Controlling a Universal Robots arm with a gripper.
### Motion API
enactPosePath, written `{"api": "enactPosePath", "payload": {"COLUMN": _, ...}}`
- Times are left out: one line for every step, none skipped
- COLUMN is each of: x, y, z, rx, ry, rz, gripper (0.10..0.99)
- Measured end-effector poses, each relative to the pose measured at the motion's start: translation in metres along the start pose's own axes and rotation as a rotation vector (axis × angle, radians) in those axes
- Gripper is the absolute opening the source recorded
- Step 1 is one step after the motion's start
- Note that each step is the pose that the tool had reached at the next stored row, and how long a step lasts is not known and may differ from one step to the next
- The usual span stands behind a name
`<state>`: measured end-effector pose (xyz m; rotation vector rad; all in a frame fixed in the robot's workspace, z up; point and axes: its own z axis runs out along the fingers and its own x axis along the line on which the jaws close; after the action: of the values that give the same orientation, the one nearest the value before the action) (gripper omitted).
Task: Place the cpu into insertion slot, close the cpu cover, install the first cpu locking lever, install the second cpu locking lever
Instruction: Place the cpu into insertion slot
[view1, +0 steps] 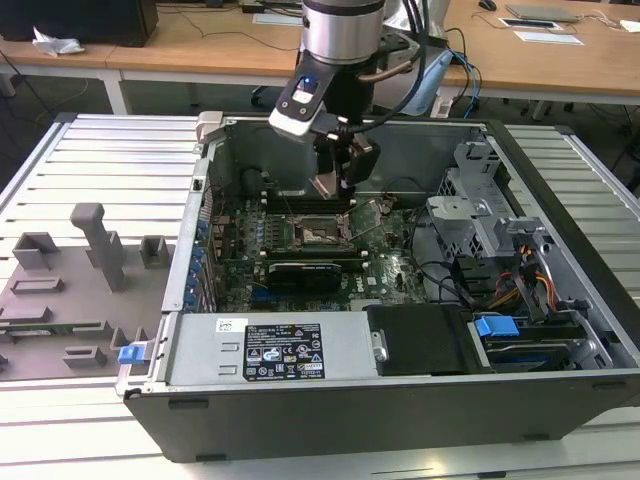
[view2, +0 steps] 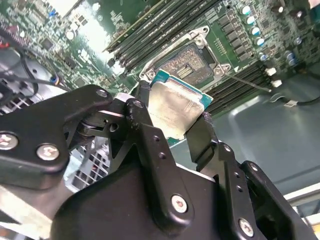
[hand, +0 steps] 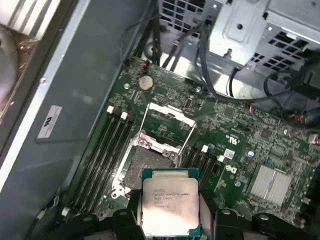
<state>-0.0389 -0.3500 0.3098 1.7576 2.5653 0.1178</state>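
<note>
Bench (view1: 110, 160): grey slatted metal top. Behind it, light wooden desks (view1: 190, 50) carry cables (view1: 215, 22) and white papers (view1: 548, 37). Lighting is even.

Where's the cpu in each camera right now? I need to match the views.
Exterior view: the cpu is held in the gripper, above the motherboard.
Second wrist view: cpu clamped in the gripper, tilted.
First wrist view: cpu metal top facing the camera.
Shared landmark: the uncovered insertion slot just beyond it.
</note>
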Motion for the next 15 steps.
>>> {"api": "enactPosePath", "payload": {"x": 0.0, "y": -0.0002, "z": 0.0022, "rx": -0.001, "ry": -0.0025, "rz": 0.031, "gripper": 0.541}}
{"api": "enactPosePath", "payload": {"x": -0.0001, "y": -0.0003, "z": 0.004, "rx": -0.001, "ry": -0.0045, "rz": 0.058, "gripper": 0.541}}
{"api": "enactPosePath", "payload": {"x": -0.0001, "y": -0.0005, "z": 0.0058, "rx": -0.002, "ry": -0.0068, "rz": 0.086, "gripper": 0.541}}
{"api": "enactPosePath", "payload": {"x": -0.0001, "y": -0.0006, "z": 0.0072, "rx": -0.002, "ry": -0.0085, "rz": 0.107, "gripper": 0.541}}
{"api": "enactPosePath", "payload": {"x": -0.0002, "y": -0.0007, "z": 0.0082, "rx": -0.002, "ry": -0.0096, "rz": 0.121, "gripper": 0.541}}
{"api": "enactPosePath", "payload": {"x": -0.0002, "y": -0.0008, "z": 0.01, "rx": -0.003, "ry": -0.0114, "rz": 0.144, "gripper": 0.541}}
{"api": "enactPosePath", "payload": {"x": -0.0002, "y": -0.0009, "z": 0.011, "rx": -0.003, "ry": -0.0125, "rz": 0.157, "gripper": 0.541}}
{"api": "enactPosePath", "payload": {"x": -0.0002, "y": -0.001, "z": 0.0126, "rx": -0.003, "ry": -0.0141, "rz": 0.177, "gripper": 0.541}}
{"api": "enactPosePath", "payload": {"x": -0.0003, "y": -0.0011, "z": 0.0139, "rx": -0.004, "ry": -0.0153, "rz": 0.193, "gripper": 0.541}}
{"api": "enactPosePath", "payload": {"x": -0.0003, "y": -0.0012, "z": 0.0152, "rx": -0.004, "ry": -0.0164, "rz": 0.207, "gripper": 0.541}}
{"api": "enactPosePath", "payload": {"x": -0.0003, "y": -0.0014, "z": 0.0171, "rx": -0.004, "ry": -0.0181, "rz": 0.227, "gripper": 0.541}}
{"api": "enactPosePath", "payload": {"x": -0.0003, "y": -0.0014, "z": 0.0184, "rx": -0.004, "ry": -0.0189, "rz": 0.239, "gripper": 0.541}}
{"api": "enactPosePath", "payload": {"x": -0.0003, "y": -0.0015, "z": 0.0197, "rx": -0.005, "ry": -0.0198, "rz": 0.251, "gripper": 0.541}}
{"api": "enactPosePath", "payload": {"x": -0.0004, "y": -0.0017, "z": 0.0212, "rx": -0.005, "ry": -0.0211, "rz": 0.265, "gripper": 0.541}}
{"api": "enactPosePath", "payload": {"x": -0.0004, "y": -0.0018, "z": 0.0226, "rx": -0.005, "ry": -0.022, "rz": 0.277, "gripper": 0.541}}
